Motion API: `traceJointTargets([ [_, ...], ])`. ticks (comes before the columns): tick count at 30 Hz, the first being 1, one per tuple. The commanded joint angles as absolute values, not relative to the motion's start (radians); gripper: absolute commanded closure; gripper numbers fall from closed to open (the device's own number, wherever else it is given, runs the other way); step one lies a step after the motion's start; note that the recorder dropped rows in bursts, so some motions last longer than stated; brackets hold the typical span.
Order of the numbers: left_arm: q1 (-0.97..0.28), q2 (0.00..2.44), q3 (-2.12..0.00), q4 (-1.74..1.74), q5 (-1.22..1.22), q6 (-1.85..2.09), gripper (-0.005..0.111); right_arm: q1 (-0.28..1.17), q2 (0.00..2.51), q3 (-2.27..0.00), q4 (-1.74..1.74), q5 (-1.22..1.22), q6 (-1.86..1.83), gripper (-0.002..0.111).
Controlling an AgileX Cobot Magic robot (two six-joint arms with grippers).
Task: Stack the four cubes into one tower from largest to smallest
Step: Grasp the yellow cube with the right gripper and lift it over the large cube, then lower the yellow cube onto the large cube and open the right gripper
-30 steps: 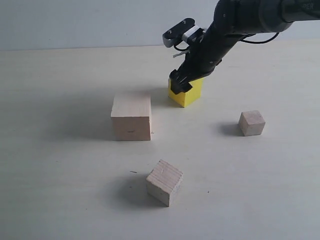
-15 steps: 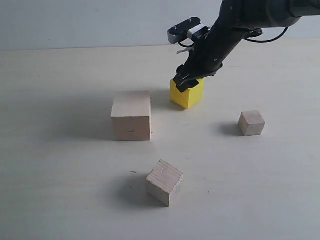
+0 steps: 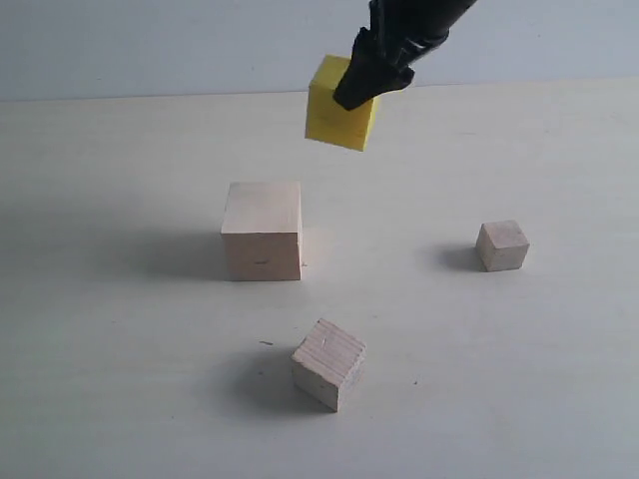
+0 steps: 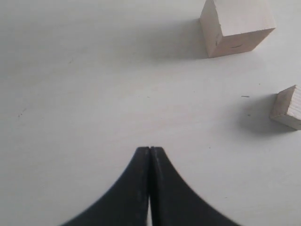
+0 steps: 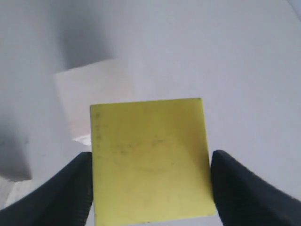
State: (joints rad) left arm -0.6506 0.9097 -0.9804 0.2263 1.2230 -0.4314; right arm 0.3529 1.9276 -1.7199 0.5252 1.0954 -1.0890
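The yellow cube (image 3: 339, 118), on the table (image 3: 120, 379) a second ago, now hangs in the air beyond the large pale cube (image 3: 262, 232), pinched in the right gripper (image 5: 150, 186), whose arm the exterior view cuts off. Only the left wrist view shows the left gripper (image 4: 149, 154), pressed together above the table. The grain-lined medium cube (image 3: 328, 363) and the small cube (image 3: 502, 245) lie well apart.

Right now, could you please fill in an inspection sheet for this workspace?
Surface: pale tabletop.
Job's things: large pale wooden cube, medium wooden cube with grain lines and small wooden cube stand apart on the surface; bright yellow cube held in the air.
Clutter: nothing seen.
Grippers: right gripper shut on the yellow cube; left gripper shut, empty.
Cables: nothing seen.
Surroundings: plain pale wall behind.
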Motion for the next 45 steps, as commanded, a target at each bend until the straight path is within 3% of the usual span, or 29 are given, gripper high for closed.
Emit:
traceJointTargets([
  [1, -0.648, 0.901, -0.976, 0.22, 1.216, -0.423, 0.106, 0.35, 1.912, -1.728, 0.734, 1.221, -1.429, 0.108],
  [13, -0.648, 0.901, -0.974, 0.22, 1.214, -0.418, 0.106, 0.49, 1.915, -1.728, 0.572, 1.057, -1.304, 0.108],
  [45, -0.648, 0.901, -0.893, 0.225, 1.147, -0.397, 0.106, 0.523, 2.049, -1.728, 0.54, 1.004, -1.223, 0.108],
])
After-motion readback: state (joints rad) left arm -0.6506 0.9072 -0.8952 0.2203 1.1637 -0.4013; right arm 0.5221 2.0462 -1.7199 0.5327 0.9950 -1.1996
